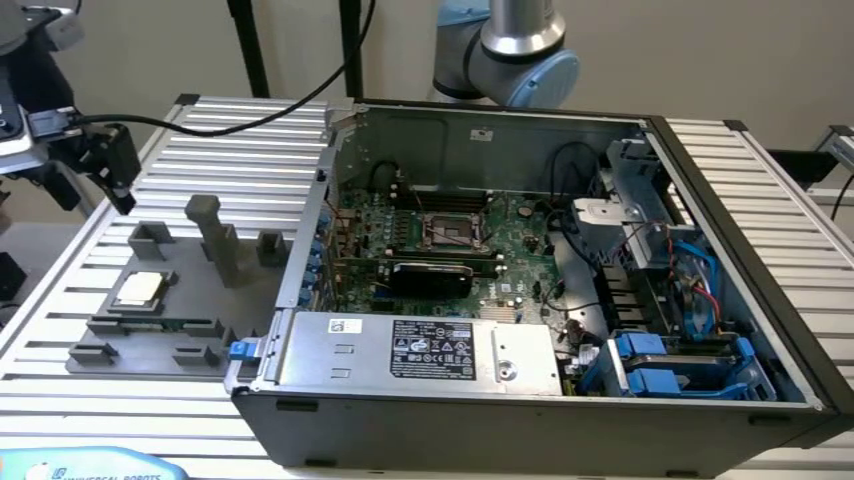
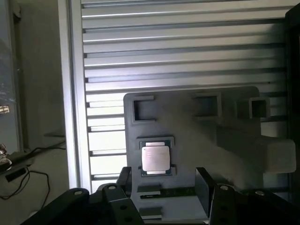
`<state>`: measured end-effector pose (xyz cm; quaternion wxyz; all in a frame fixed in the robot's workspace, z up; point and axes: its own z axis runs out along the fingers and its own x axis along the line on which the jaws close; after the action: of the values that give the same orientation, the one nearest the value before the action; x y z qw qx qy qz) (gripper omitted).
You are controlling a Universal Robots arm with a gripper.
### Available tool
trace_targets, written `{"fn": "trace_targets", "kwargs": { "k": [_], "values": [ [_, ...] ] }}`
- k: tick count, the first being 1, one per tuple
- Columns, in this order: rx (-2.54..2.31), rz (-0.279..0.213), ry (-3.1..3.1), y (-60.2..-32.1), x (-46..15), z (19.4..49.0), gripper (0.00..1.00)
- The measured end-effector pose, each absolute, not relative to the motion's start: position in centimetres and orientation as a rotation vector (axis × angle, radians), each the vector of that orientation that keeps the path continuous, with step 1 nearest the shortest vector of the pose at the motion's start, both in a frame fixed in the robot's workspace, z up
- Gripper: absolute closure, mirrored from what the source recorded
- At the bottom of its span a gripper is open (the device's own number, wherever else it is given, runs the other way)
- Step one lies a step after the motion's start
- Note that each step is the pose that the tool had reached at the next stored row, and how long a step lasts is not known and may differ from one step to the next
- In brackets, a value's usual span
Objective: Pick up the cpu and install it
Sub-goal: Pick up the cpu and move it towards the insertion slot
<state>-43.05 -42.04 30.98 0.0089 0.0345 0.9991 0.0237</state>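
Claw (image 2: 164, 176) seemingly released, empty, hovering above one cpu (image 2: 155, 158) on grey fixture (image 2: 197, 140).

You have a ribbed aluminium table (image 1: 240, 130) before a plain beige wall (image 1: 694, 50). Black stand poles (image 1: 247, 40) rise behind it, bright light glares off its slats, and cables (image 2: 28, 180) trail across the floor (image 2: 42, 93).

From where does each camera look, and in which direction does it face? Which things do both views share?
Exterior view: off the arm, raised, looking down into the open computer case and at its motherboard; the arm's joint shows beyond the case.
Wrist view: on the wrist, looking down at the grey fixture; the open gripper hangs above it, near the cpu.
Shared: the cpu lying in the grey fixture, on the slatted table.
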Motion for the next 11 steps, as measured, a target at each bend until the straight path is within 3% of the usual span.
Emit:
{"fn": "trace_targets", "kwargs": {
  "k": [11],
  "values": [
    [0.107,0.074,3.121,-43.2,-42.5,29.0,0.35]
  ]
}}
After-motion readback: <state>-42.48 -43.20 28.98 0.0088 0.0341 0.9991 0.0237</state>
